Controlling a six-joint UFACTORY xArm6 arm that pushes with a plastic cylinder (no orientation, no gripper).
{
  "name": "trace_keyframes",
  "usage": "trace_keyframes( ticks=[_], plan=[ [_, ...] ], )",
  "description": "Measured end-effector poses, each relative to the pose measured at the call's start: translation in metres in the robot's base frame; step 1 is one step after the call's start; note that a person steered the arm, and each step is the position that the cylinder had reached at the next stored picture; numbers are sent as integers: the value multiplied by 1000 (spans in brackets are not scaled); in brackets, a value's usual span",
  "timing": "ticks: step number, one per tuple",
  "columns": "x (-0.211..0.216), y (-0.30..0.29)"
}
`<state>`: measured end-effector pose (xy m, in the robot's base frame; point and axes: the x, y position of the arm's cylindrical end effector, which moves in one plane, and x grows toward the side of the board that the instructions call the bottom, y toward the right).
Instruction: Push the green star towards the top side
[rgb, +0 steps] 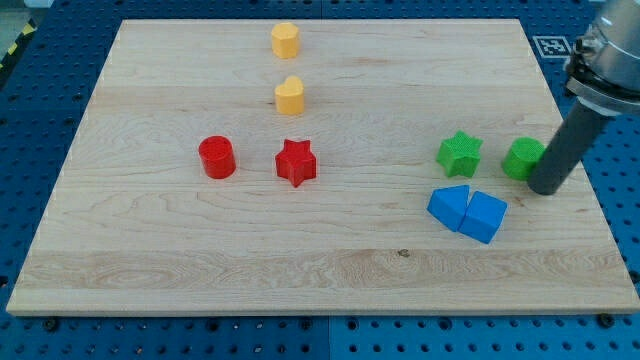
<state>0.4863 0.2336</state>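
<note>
Two blue blocks (467, 212) are lying nearest the view's bottom, touching. Just above, the green star (459, 153) is sitting on the wooden table (330, 270), a second green block (523, 158) to its right. The tip (546, 188) is touching that block; no pincer exists.

Single camera looking down at slant from tabletop's (330, 270) near edge, facing far edge; mid-distance, taking in nearly whole tabletop; no second view sharing scene.
</note>
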Motion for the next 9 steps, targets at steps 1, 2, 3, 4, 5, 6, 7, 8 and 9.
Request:
trace_keyframes(
  ticks=[1,2,3,4,5,6,7,8,9],
  plan=[
    [-28,-9],
    [-50,-13],
    [-12,-13],
    [25,-6],
    [28,-13],
    [12,-41],
    [-4,-58],
    [-16,-83],
    [-24,-109]
  ],
)
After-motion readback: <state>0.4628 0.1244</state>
